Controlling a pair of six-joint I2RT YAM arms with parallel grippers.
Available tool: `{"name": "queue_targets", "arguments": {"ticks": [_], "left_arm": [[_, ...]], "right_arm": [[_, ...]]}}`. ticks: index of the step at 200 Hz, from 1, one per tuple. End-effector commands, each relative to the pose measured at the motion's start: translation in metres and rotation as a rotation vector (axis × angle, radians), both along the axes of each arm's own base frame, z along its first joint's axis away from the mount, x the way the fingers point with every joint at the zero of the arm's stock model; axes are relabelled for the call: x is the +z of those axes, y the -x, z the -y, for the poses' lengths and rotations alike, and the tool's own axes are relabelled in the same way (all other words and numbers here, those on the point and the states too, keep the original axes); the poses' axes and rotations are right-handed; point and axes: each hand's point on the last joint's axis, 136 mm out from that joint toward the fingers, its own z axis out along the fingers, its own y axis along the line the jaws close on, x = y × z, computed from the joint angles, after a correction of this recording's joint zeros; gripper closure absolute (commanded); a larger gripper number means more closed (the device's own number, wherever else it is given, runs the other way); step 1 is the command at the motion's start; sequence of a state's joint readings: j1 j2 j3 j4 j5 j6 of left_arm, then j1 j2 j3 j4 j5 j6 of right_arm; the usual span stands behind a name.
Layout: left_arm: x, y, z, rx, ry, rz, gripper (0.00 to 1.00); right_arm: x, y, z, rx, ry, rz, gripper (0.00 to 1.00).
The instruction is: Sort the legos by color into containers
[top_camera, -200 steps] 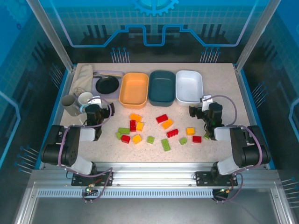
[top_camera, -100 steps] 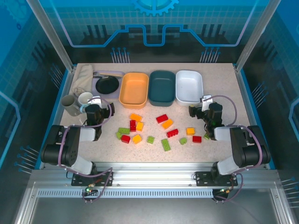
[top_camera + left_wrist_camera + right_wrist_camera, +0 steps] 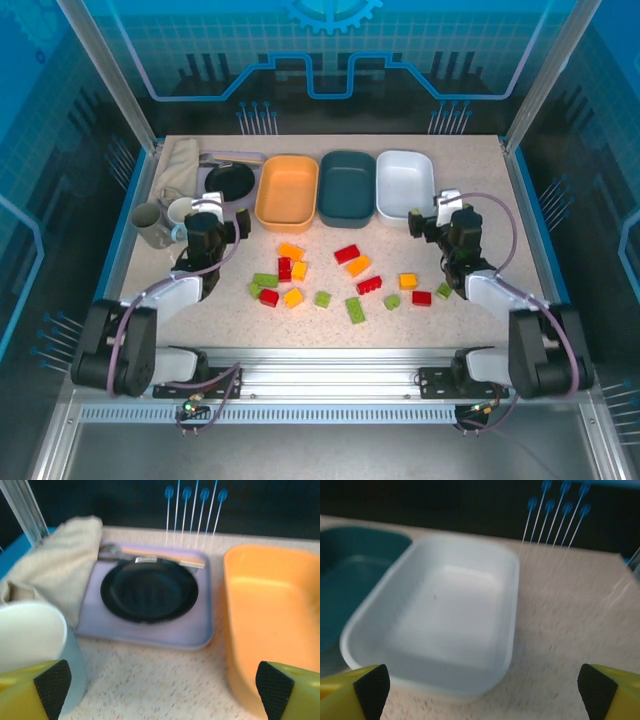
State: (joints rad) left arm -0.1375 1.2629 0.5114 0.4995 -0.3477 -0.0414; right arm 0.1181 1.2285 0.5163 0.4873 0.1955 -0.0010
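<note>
My left fingers point(image 3: 20, 695) are yellow with black pads point(image 3: 52, 682), and my right fingers point(image 3: 337, 700) are the same yellow and black. Ahead of the left fingers I see a black dish point(image 3: 149, 590) on a pale lavender-grey tray point(image 3: 150, 632), a beige cloth point(image 3: 55, 560) and a white mug point(image 3: 30, 630). The orange tub point(image 3: 270, 615) is to their right. Ahead of the right fingers is the white tub point(image 3: 445, 615), with the dark teal tub point(image 3: 345, 565) leftward. The table point(image 3: 570, 630) is beige with dark speckles. Between the arms, behind the fingertips, lie red legos point(image 3: 347, 254), orange-yellow legos point(image 3: 408, 281) and light green legos point(image 3: 355, 310). A grey mug point(image 3: 148, 222) stands left of the left fingers.
</note>
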Motion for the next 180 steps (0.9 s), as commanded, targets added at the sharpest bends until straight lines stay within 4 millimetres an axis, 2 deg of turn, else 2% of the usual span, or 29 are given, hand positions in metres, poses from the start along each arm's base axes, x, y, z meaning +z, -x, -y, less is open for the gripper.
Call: {"name": "queue_targets", "arguments": {"ticks": [1, 12, 24, 31, 38, 39, 40, 43, 46, 53, 59, 63, 71, 79, 91, 115, 138, 180], "left_arm": [[0.048, 0.002, 0.004, 0.029, -0.044, 0.046, 0.01], [0.075, 0.001, 0.015, 0.016, -0.036, 0.092, 0.01], [0.108, 0.001, 0.031, -0.016, -0.029, 0.132, 0.01], [0.127, 0.001, 0.042, -0.047, -0.029, 0.156, 0.01], [0.145, 0.002, 0.05, -0.065, -0.008, 0.183, 0.01], [0.148, 0.002, 0.051, -0.066, 0.0, 0.186, 0.01], [0.15, 0.002, 0.052, -0.065, 0.01, 0.189, 0.01], [0.158, 0.002, 0.052, -0.057, 0.053, 0.202, 0.01], [0.161, 0.004, 0.051, -0.04, 0.1, 0.189, 0.01], [0.165, 0.008, 0.042, 0.043, 0.258, 0.149, 0.01], [0.15, 0.021, 0.031, 0.149, 0.381, 0.026, 0.01], [0.141, 0.029, 0.026, 0.209, 0.434, -0.045, 0.01], [0.141, 0.033, 0.024, 0.236, 0.505, -0.096, 0.01], [0.143, 0.028, 0.04, 0.127, 0.534, -0.137, 0.01], [0.142, 0.027, 0.058, 0.046, 0.576, -0.194, 0.01], [0.139, 0.034, 0.096, -0.136, 0.639, -0.295, 0.01], [0.124, 0.056, 0.132, -0.266, 0.592, -0.416, 0.01], [0.083, 0.106, 0.193, -0.489, 0.526, -0.593, 0.01]], "right_arm": [[0.063, 0.007, 0.009, -0.09, 0.016, 0.077, 0.0], [0.096, 0.015, 0.006, -0.097, 0.01, 0.112, 0.0], [0.142, 0.024, -0.001, -0.105, 0.0, 0.164, 0.0], [0.171, 0.032, 0.002, -0.148, -0.088, 0.172, 0.0], [0.183, 0.038, 0.006, -0.184, -0.224, 0.112, 0.0], [0.175, 0.04, 0.007, -0.19, -0.236, 0.076, 0.0], [0.179, 0.04, 0.007, -0.194, -0.259, 0.072, 0.0], [0.171, 0.045, 0.01, -0.218, -0.299, 0.002, 0.0], [0.173, 0.05, 0.012, -0.235, -0.346, -0.039, 0.0], [0.155, 0.062, 0.023, -0.364, -0.448, -0.161, 0.0], [0.15, 0.069, 0.031, -0.432, -0.496, -0.208, 0.0], [0.145, 0.067, 0.025, -0.385, -0.503, -0.255, 0.0], [0.137, 0.067, 0.01, -0.296, -0.503, -0.334, 0.0], [0.128, 0.077, 0.01, -0.338, -0.473, -0.401, 0.0], [0.117, 0.092, 0.017, -0.424, -0.44, -0.473, 0.08], [0.088, 0.118, 0.011, -0.455, -0.464, -0.636, 0.14], [0.055, 0.137, 0.007, -0.485, -0.479, -0.781, 0.19], [-0.016, 0.152, 0.008, -0.512, -0.514, -1.055, 0.23]]}}
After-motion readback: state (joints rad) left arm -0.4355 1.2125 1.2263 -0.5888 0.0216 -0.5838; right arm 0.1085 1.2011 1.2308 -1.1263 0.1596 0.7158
